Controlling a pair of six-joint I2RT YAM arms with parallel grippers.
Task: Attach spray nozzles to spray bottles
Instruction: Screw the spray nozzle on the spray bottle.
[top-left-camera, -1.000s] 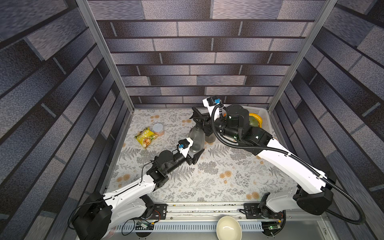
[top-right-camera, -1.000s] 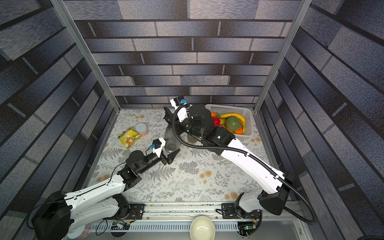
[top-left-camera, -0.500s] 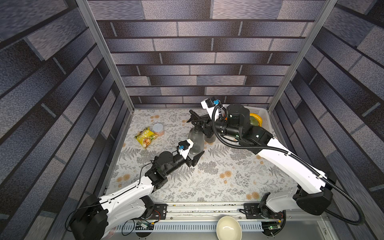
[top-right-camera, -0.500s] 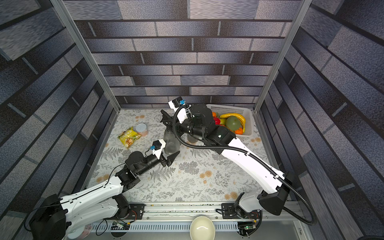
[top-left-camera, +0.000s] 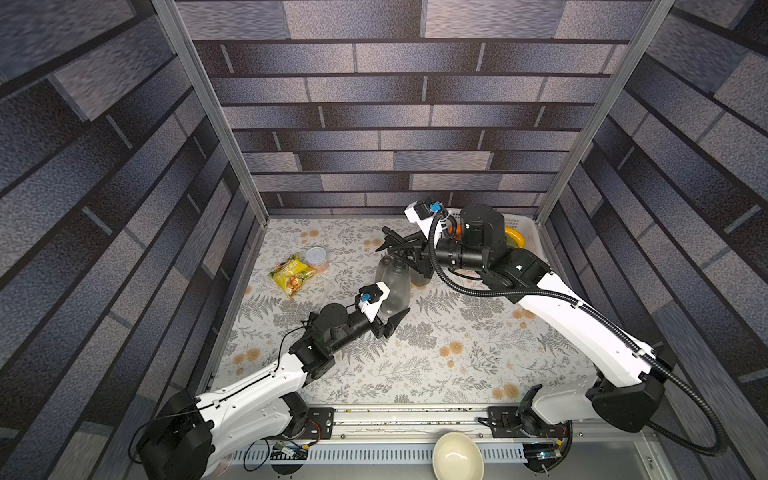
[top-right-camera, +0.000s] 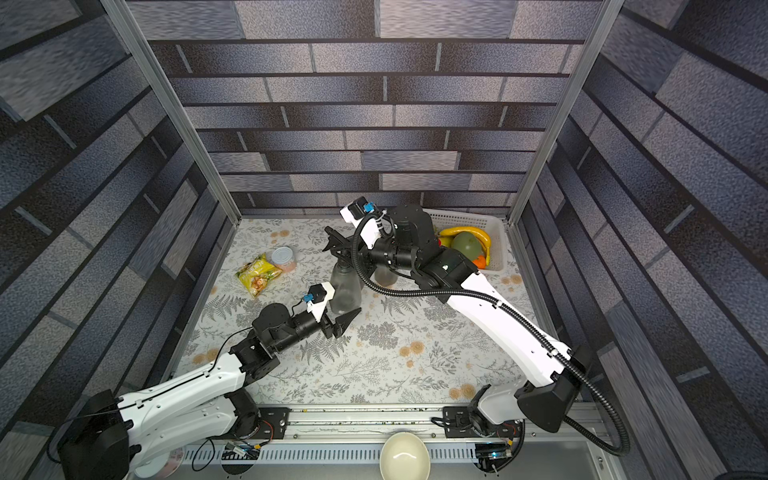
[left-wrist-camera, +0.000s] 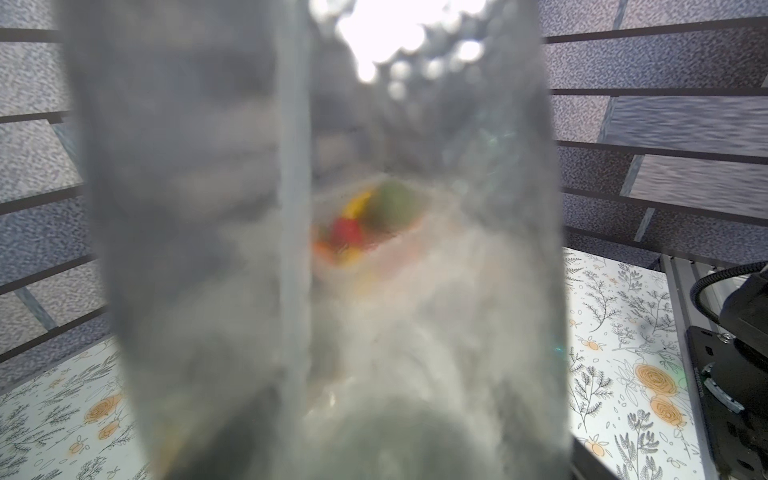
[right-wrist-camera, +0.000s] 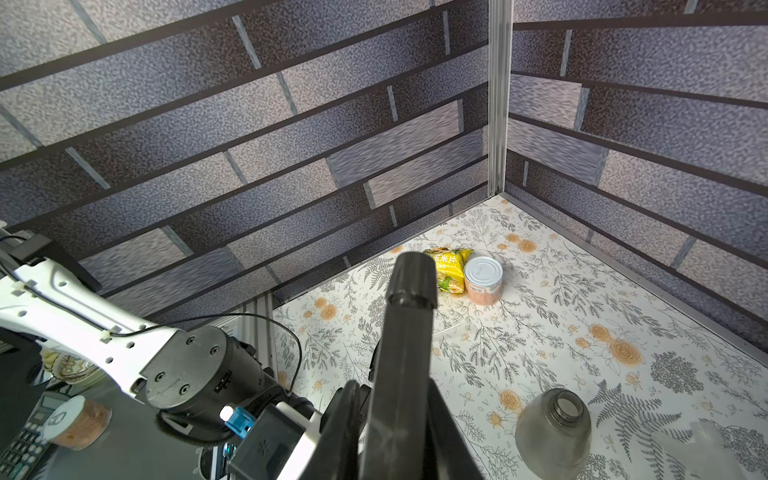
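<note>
The worktop (top-left-camera: 457, 353) carries a cloth with a flower and fern print, and both arms reach over its back half. At the back right corner stands a white basket (top-right-camera: 496, 253) with a banana and other fruit in it.

The held spray bottle (top-right-camera: 345, 286) is upright near the middle of the worktop, a little to the back. The left gripper (top-right-camera: 343, 313) has its jaws wide around the lower body of this bottle and holds it. In the left wrist view the grey bottle fills almost the whole picture, and a thin dip tube (left-wrist-camera: 295, 208) runs down inside it. Whether the base touches the worktop I cannot tell.

A second spray bottle (right-wrist-camera: 552, 432) stands upright on the cloth with its neck open, apart from the held one. In a top view a grey bottle also shows partly under the right arm; I cannot tell if it is the same one.

The right gripper (right-wrist-camera: 395, 415) is closed on a black spray nozzle (top-right-camera: 334, 243). This nozzle sits on the neck of the held bottle and its spout points toward the left back corner. How tight it sits is not visible.

Near that corner a yellow snack bag (top-left-camera: 291, 274) lies touching a silver-lidded can (top-left-camera: 316, 259). A cream bowl (top-left-camera: 457, 455) rests on the front ledge.
</note>
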